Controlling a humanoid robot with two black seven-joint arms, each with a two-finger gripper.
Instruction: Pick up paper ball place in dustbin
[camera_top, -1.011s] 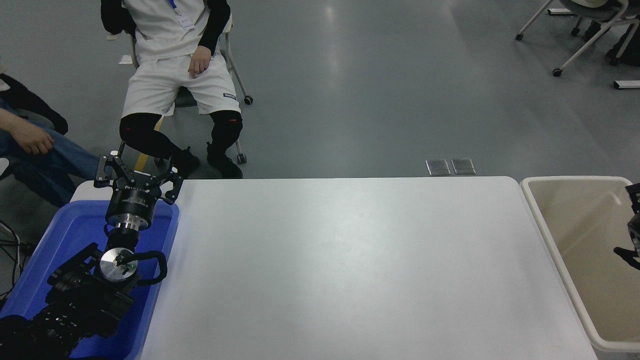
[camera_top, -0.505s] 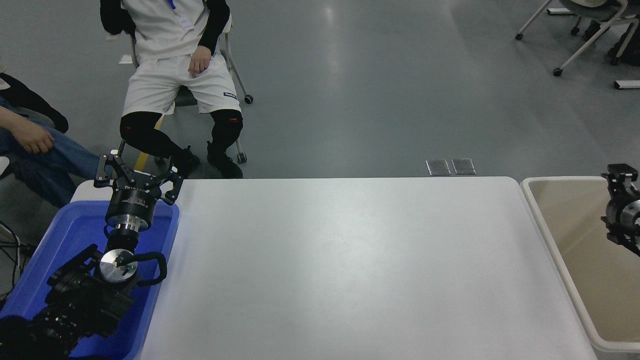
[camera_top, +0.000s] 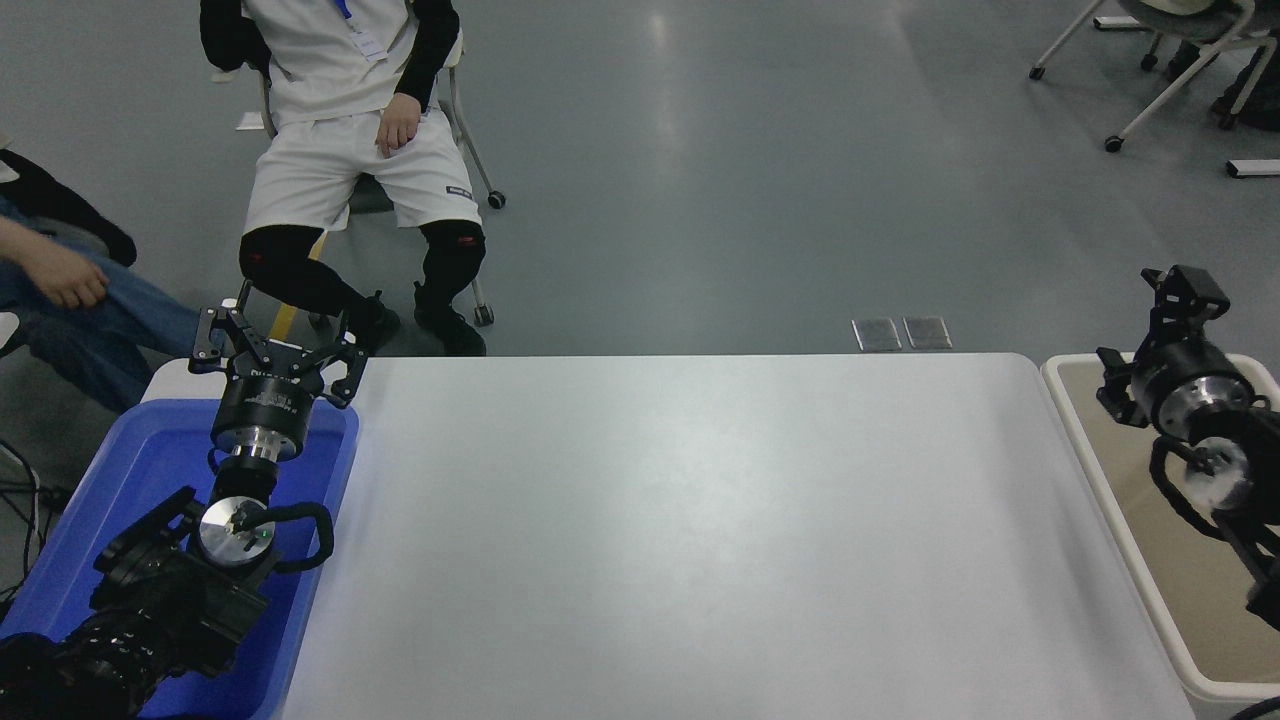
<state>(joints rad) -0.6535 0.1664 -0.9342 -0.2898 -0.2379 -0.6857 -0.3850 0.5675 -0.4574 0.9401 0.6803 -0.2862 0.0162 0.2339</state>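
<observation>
Right gripper (camera_top: 1180, 290) now raised above dustbin (camera_top: 1085, 440) far rim, up from inside bin a second ago; fingers open. Paper ball unseen, likely dropped inside. Left gripper (camera_top: 275, 345) parked, open, over blue tray (camera_top: 150, 450).

A robotics lab or test room in an office-style building. A plain white table (camera_top: 690, 540) stood on a smooth grey floor (camera_top: 760, 170) that reflected the ceiling lights, with two metal floor-socket plates (camera_top: 900, 333) set into it just beyond the table's far edge. Wheeled office chairs (camera_top: 1180, 60) waited at the far right. A person (camera_top: 350, 130) in white shorts, wearing a lanyard, sat on a castered chair at the far left, and a second person's hand (camera_top: 65, 285) rested on a knee at the left edge. Two black robot arms reached in from the sides, over a blue tray (camera_top: 120, 470) and a cream dustbin (camera_top: 1110, 480).
</observation>
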